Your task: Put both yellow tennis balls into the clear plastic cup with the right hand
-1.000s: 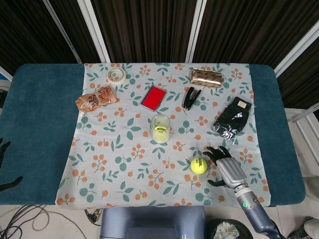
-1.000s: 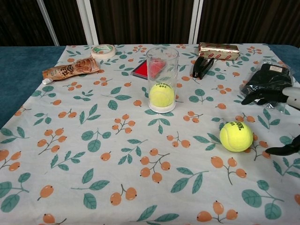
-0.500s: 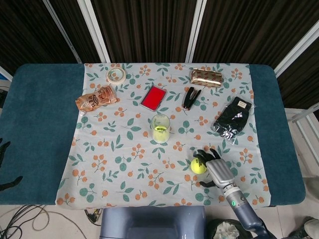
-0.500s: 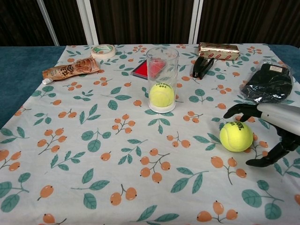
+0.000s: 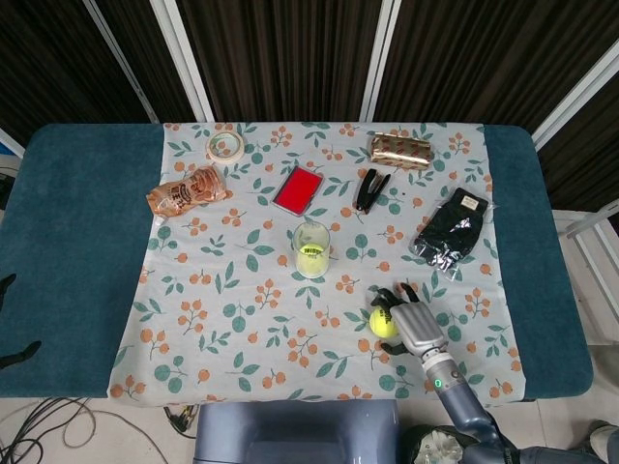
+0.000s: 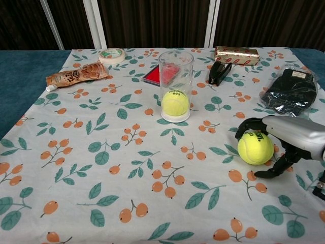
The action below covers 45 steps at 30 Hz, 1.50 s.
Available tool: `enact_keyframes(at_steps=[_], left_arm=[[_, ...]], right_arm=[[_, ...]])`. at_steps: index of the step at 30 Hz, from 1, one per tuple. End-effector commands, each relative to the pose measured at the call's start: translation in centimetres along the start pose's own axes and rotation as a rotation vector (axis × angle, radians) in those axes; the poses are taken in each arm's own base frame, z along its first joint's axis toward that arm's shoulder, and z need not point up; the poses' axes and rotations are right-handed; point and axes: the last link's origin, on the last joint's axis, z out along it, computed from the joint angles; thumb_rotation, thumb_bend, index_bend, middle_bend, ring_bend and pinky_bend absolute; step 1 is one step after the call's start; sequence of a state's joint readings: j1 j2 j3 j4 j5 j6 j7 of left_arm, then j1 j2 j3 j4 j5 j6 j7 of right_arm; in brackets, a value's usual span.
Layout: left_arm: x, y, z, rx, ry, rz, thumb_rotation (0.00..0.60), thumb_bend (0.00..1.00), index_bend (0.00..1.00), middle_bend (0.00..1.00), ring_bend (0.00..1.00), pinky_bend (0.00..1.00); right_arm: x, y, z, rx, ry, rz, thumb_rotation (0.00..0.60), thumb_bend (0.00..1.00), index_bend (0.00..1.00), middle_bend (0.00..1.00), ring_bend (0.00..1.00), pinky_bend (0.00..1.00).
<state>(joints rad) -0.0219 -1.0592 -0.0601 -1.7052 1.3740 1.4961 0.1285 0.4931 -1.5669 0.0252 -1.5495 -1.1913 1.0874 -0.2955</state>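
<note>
Right hand now around tennis ball

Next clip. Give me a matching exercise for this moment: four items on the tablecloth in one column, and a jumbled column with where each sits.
Items:
1. clear plastic cup
2. loose tennis ball
3. tape roll
4. black glove packet

Places:
A. far left part of the cloth, beyond the brown snack pouch
B. near right, with the right robot hand curved over and around it
C. right edge of the cloth, beyond the robot hand
D. middle of the cloth, upright, a tennis ball already inside

Pairs: 1-D, 2-B, 3-A, 4-C
</note>
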Motion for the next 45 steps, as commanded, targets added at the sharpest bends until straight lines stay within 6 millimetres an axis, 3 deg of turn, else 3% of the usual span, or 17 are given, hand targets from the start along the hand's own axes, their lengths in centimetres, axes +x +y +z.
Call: enact_keyframes(at_steps=[1,6,11,12,16,22,28,31,34,45], left_arm=[[0.0,0.0,0.0,0.000,-0.001,0.000,0.600,0.04,0.12,0.00,0.00,0.01],[0.0,0.0,0.0,0.000,-0.006,0.002,0.600,0.04,0.12,0.00,0.00,0.01],[0.0,0.0,0.0,0.003,-0.007,0.002,0.600,0.04,0.12,0.00,0.00,0.01],[0.0,0.0,-0.1,0.001,-0.011,0.003,0.600,0.04,0.12,0.00,0.00,0.01],[0.0,0.1,-0.1,0.001,-0.012,0.002,0.600,0.04,0.12,0.00,0.00,0.01],[0.0,0.0,-0.1,0.004,-0.014,0.001,0.600,0.04,0.12,0.00,0.00,0.01],[0.0,0.0,-0.1,0.006,-0.016,-0.001,0.600,0.04,0.12,0.00,0.00,0.01],[0.1,-0.1,0.0,0.009,-0.016,-0.003,0.600,0.04,0.12,0.00,0.00,0.01],[0.1,-0.2,0.0,0.010,-0.019,-0.006,0.600,0.04,0.12,0.00,0.00,0.01],[0.3,-0.4,0.1,0.018,-0.018,-0.012,0.600,0.04,0.13,0.00,0.00,0.01]], right_arm=[[0.1,0.0,0.3,-0.009,0.011,-0.001,0.600,0.42,0.41,0.31,0.52,0.00],[0.7,0.1,0.8,-0.019,0.044,0.000,0.600,0.50,0.50,0.41,0.58,0.00],[2.7,-0.1,1.4,-0.009,0.082,0.001,0.600,0.51,0.51,0.42,0.60,0.00],[5.2,-0.9,2.6,0.019,0.123,0.003,0.600,0.51,0.51,0.42,0.60,0.00],[9.3,-2.4,5.0,0.041,0.153,-0.001,0.600,0.51,0.51,0.42,0.60,0.00],[12.9,-4.3,7.5,0.054,0.194,-0.016,0.600,0.51,0.51,0.42,0.60,0.00],[16.5,-7.5,10.7,0.082,0.232,-0.032,0.600,0.51,0.51,0.42,0.60,0.00],[17.4,-8.8,11.9,0.085,0.225,-0.032,0.600,0.51,0.51,0.42,0.60,0.00],[17.9,-11.5,13.1,0.096,0.187,0.020,0.600,0.51,0.51,0.42,0.59,0.00],[17.4,-14.2,12.9,0.094,0.130,0.041,0.600,0.51,0.47,0.39,0.53,0.00]])
